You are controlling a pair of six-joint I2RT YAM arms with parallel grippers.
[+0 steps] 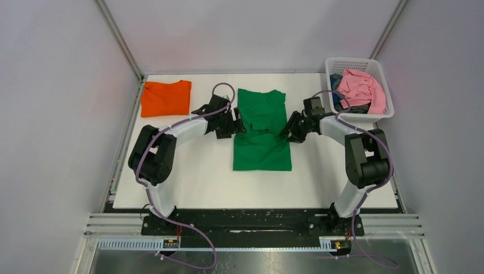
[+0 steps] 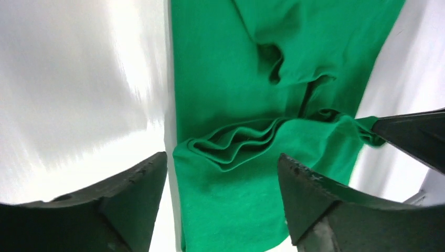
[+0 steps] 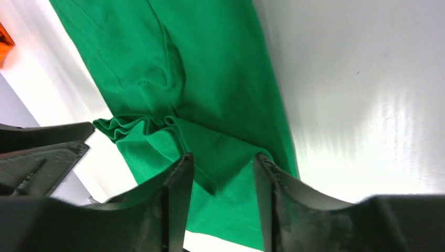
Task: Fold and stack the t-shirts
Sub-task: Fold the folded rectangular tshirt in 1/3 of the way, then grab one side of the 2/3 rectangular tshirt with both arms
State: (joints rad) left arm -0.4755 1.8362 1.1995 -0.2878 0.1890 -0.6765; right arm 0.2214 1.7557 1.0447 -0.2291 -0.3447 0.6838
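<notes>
The green t-shirt (image 1: pixel 261 149) lies lengthwise in the middle of the table, sleeves folded in, with a bunched ridge of folds across its middle (image 2: pixel 246 137). My left gripper (image 1: pixel 240 123) is open at the shirt's left edge, its jaws wide apart over the cloth (image 2: pixel 220 160). My right gripper (image 1: pixel 284 133) is at the shirt's right edge, jaws partly open with a fold of green cloth (image 3: pixel 220 163) between the fingers. The orange t-shirt (image 1: pixel 166 98) lies folded at the back left; a corner shows in the right wrist view (image 3: pixel 4 44).
A white basket (image 1: pixel 383 112) at the back right holds the pink garment (image 1: pixel 362 88) and a grey-blue one (image 1: pixel 338 91). The white table (image 1: pixel 200 177) ends near the arm bases. Walls enclose the back and sides.
</notes>
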